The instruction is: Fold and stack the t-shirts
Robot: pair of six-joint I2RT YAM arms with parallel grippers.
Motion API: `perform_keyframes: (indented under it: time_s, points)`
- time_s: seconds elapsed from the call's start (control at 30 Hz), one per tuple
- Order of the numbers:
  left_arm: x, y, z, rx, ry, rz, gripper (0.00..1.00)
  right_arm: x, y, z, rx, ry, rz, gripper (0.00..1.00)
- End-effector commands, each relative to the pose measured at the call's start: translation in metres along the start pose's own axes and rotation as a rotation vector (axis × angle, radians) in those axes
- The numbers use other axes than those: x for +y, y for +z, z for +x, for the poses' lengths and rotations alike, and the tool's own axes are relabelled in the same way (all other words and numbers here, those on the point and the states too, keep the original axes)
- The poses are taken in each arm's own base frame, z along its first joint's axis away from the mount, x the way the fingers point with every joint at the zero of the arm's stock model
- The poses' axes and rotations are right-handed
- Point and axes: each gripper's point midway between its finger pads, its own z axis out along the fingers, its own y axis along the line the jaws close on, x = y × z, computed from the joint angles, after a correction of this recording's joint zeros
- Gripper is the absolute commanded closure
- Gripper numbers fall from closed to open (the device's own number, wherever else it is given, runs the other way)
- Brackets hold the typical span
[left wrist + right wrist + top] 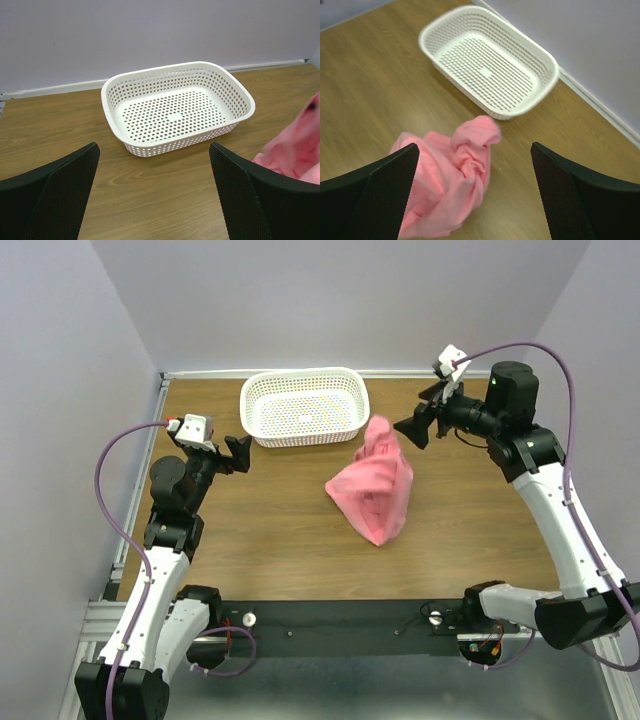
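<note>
A crumpled salmon-pink t-shirt (373,485) lies in a loose heap on the wooden table, right of centre, its top end bunched up near the basket. The right wrist view shows the same t-shirt (447,187) below and between my fingers, free of them. My right gripper (428,418) hovers open just right of the heap's upper end. My left gripper (238,452) is open too, high over bare wood at the left, well away from the shirt. In the left wrist view the t-shirt (297,145) peeks in at the right edge.
A white perforated basket (304,407) stands at the back centre of the table (270,530), with nothing in it; the basket (175,106) sits ahead of my left fingers and the basket (490,60) lies beyond the shirt. Walls close in the back and both sides.
</note>
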Motion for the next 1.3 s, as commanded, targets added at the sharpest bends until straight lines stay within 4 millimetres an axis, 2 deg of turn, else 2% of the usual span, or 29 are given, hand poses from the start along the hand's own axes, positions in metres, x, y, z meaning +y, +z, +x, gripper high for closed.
perform_keyframes:
  time_s: [0.0,0.03,0.1,0.13,0.17,0.2,0.43,0.47,0.53,0.6,0.67,0.7,0.73,0.77,0.8,0.83,0.87,0.9,0.97,1.0,1.03,1.1,1.13,1.2,1.27]
  points:
    - [0.000,-0.001,-0.013,-0.025,0.008,-0.007,0.02,-0.054,-0.022,0.038,0.021,0.115,0.257,0.00]
    - [-0.001,-0.001,-0.013,-0.026,0.007,-0.004,0.02,-0.065,-0.026,0.068,0.008,0.222,0.264,0.00]
    - [-0.001,-0.001,-0.013,-0.028,0.007,-0.005,0.02,-0.055,-0.020,0.109,0.004,0.344,0.197,0.00]
    - [-0.001,0.000,-0.011,-0.020,0.004,-0.004,0.02,-0.054,-0.026,0.155,0.037,0.460,0.199,0.00]
    - [-0.001,0.000,-0.010,-0.019,0.006,-0.003,0.02,-0.049,-0.027,0.152,-0.005,0.448,0.130,0.00]
    - [-0.002,0.002,-0.008,-0.012,0.005,0.003,0.02,-0.054,-0.030,0.161,0.002,0.475,0.136,0.00]
    - [0.001,0.019,0.010,0.043,0.023,-0.008,0.04,-0.033,-0.032,0.157,-0.028,0.435,0.005,0.00]
    - [-0.005,0.024,0.005,0.039,0.038,-0.006,0.06,-0.031,-0.032,0.157,-0.030,0.428,-0.005,0.00]
    - [-0.014,0.038,0.017,0.081,0.116,0.029,0.07,-0.028,-0.031,0.160,-0.030,0.409,-0.029,0.03]
    - [-0.038,0.051,0.018,0.095,0.231,0.082,0.07,-0.024,-0.031,0.158,-0.040,0.390,-0.061,0.04]
    - [-0.045,0.070,0.036,0.165,0.440,0.111,0.06,-0.019,-0.031,0.161,-0.043,0.358,-0.078,0.04]
    - [-0.057,0.075,0.046,0.187,0.501,0.159,0.05,-0.019,-0.033,0.159,-0.046,0.343,-0.073,0.04]
    - [-0.061,0.084,0.067,0.236,0.559,0.198,0.05,-0.019,-0.033,0.157,-0.049,0.337,-0.072,0.04]
    - [-0.068,0.090,0.069,0.225,0.654,0.255,0.04,-0.019,-0.034,0.156,-0.051,0.330,-0.067,0.04]
    - [-0.070,0.095,0.074,0.234,0.684,0.275,0.04,-0.019,-0.034,0.155,-0.052,0.331,-0.066,0.04]
    - [-0.075,0.102,0.089,0.260,0.721,0.314,0.04,-0.018,-0.035,0.153,-0.056,0.323,-0.066,0.04]
    - [-0.086,0.107,0.088,0.236,0.776,0.385,0.04,-0.018,-0.036,0.153,-0.057,0.318,-0.066,0.04]
    - [-0.092,0.109,0.106,0.266,0.812,0.448,0.04,-0.018,-0.036,0.153,-0.057,0.317,-0.064,0.04]
    - [-0.110,0.114,0.113,0.251,0.874,0.553,0.05,-0.019,-0.035,0.153,-0.056,0.315,-0.061,0.04]
    - [-0.110,0.118,0.132,0.287,0.921,0.592,0.05,-0.019,-0.035,0.154,-0.054,0.322,-0.062,0.03]
    - [-0.111,0.122,0.139,0.309,0.930,0.604,0.06,-0.019,-0.035,0.154,-0.054,0.322,-0.064,0.03]
    - [-0.110,0.139,0.140,0.334,0.956,0.601,0.10,-0.018,-0.034,0.155,-0.053,0.334,-0.071,0.03]
    - [-0.107,0.139,0.169,0.425,0.961,0.641,0.13,-0.018,-0.035,0.154,-0.055,0.334,-0.072,0.03]
    - [-0.105,0.152,0.184,0.489,0.976,0.654,0.18,-0.016,-0.034,0.154,-0.057,0.337,-0.081,0.03]
    - [-0.102,0.163,0.186,0.502,0.989,0.637,0.18,-0.015,-0.035,0.153,-0.060,0.337,-0.090,0.03]
